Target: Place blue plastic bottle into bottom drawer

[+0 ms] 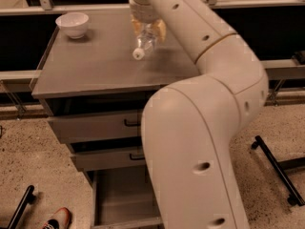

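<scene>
The blue plastic bottle [144,42] is a small clear bottle with a white cap. It hangs tilted, cap pointing down and left, just above the grey cabinet top [95,66]. My gripper [147,30] comes down from the top of the camera view and is shut on the bottle's body, with yellowish fingers [161,30] on either side. The bottom drawer [119,197] is pulled open below the two upper drawers. It shows a plain grey interior, partly hidden by my arm.
A white bowl [72,24] stands at the back left of the cabinet top. My big white arm [200,142] covers the cabinet's right side. Black stand legs lie on the floor at right [276,168] and lower left [20,206]. A red shoe [56,218] lies near the open drawer.
</scene>
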